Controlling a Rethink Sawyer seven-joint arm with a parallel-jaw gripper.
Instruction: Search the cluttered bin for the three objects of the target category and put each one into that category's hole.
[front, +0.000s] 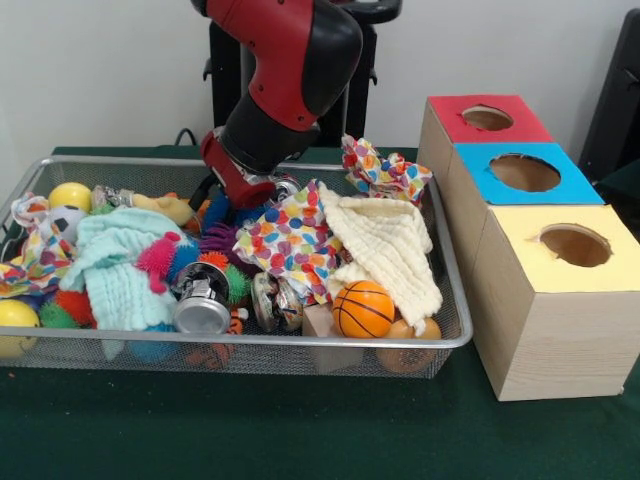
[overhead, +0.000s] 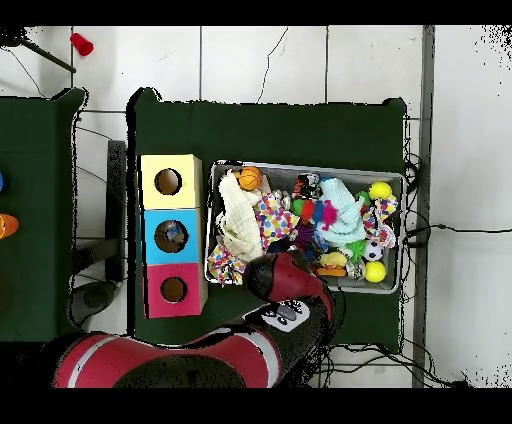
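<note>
From the front camera I see the arm (front: 285, 70) coming down from twelve o'clock into the back of the bin (front: 300, 343), its wrist in plain view just left of a polka-dot cloth (front: 290, 240), but the claw reaches down into the fuzzy toys and I cannot tell whether it is wide, narrow or holding anything. No clear bottle shows itself to me in the clutter; a cream cloth (front: 390, 245) and a mint cloth (front: 118, 262) cover much of the heap. What I can make out: a metal can (front: 202, 305) at about seven o'clock in the bin, a small basketball (front: 363, 308) near the front rim, and a yellow ball (front: 70, 195) at ten o'clock. At three o'clock of the bin stand three boxes, and the hole (front: 487, 118) in the red top is on the farthest one, with the blue-topped box (front: 525, 172) and the yellow-topped box (front: 575, 243) nearer me. The counter (front: 250, 430) is dark green cloth, with a pale wall behind. From overhead, the arm (overhead: 285, 280) enters at six o'clock and covers the bin's lower middle; the bin (overhead: 305, 166) sits centre, the red hole (overhead: 173, 290) at its eight o'clock. The floor around is pale tile (overhead: 260, 60), with cables trailing at the right.
</note>
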